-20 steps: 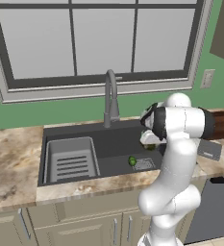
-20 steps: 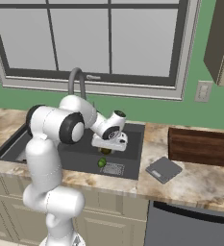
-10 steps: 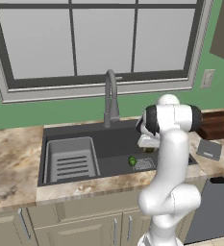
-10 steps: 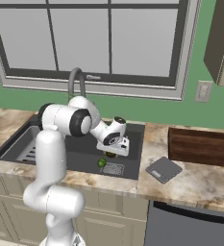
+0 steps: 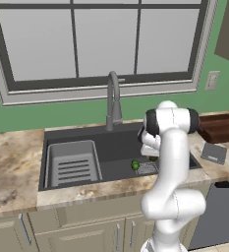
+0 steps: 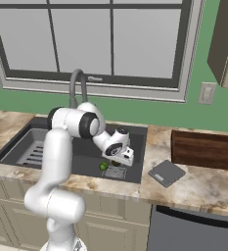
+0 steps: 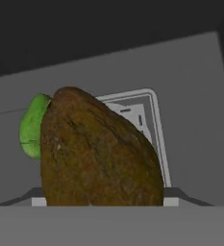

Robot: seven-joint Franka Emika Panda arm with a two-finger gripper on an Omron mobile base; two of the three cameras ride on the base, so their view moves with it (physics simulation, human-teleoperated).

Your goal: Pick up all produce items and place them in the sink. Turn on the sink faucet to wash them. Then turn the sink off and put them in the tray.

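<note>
As we hover low over the sink (image 5: 76,135), the jaws grip the brown fruit (image 7: 96,153) across its broad middle, above the drain grate (image 7: 140,120). The green fruit (image 7: 32,127) lies just beside the grate. Both look light and firm, the green one smooth-skinned; we judge them prone to roll.

A grey ribbed rack (image 5: 71,165) sat in the basin's left half. A small flat grey square (image 6: 167,172) lay on the marbled worktop (image 6: 208,184) below the window (image 6: 110,39).
</note>
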